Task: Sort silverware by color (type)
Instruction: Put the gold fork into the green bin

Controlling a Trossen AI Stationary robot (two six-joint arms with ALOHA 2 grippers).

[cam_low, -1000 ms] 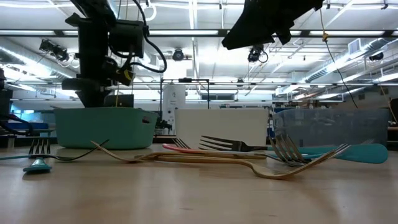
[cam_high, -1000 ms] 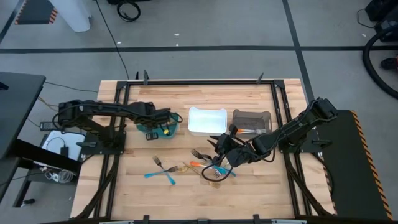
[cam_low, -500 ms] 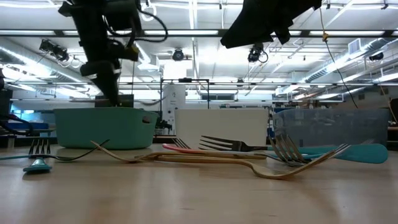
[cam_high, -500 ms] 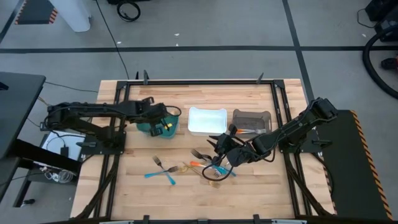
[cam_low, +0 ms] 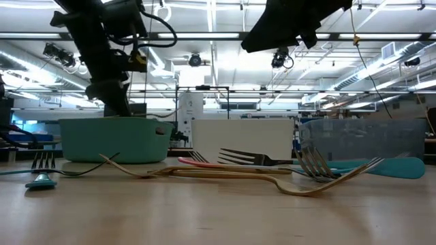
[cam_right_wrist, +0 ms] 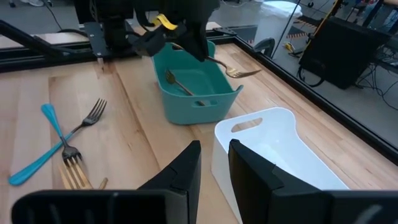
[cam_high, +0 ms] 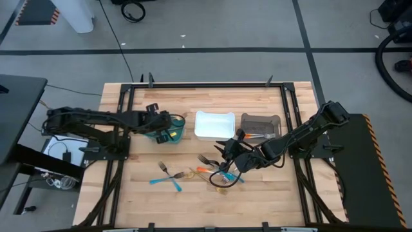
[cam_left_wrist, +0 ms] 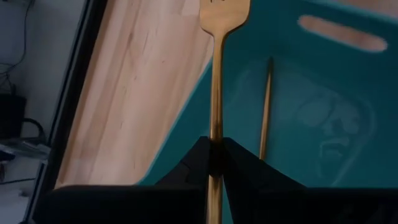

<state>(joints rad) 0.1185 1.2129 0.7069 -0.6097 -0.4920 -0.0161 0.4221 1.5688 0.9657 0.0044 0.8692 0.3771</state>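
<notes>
Left gripper (cam_left_wrist: pixel 214 155): closed on the handle of a gold fork (cam_left_wrist: pixel 217 74), held over the far rim of the teal bin (cam_high: pixel 172 129), tines past the bin's edge.

Teal bin, contents: one gold fork (cam_right_wrist: pixel 177 83) already lying inside.

White bin (cam_high: pixel 214 124): just beside the teal bin, on the right arm's side; nothing seen in it.

Grey bin (cam_high: pixel 261 124): beyond the white bin from the teal bin; contents unclear.

Right gripper (cam_high: pixel 226 154): waits high over the desk (cam_high: pixel 193 193), in front of the white bin; fingers stand apart, nothing between them.

Loose silverware (cam_high: pixel 193 173): on the desk in front of the bins, blue, orange and gold pieces, some crossed.

Progress, as judged: early. One fork binned, a second about to follow; most pieces unsorted.
</notes>
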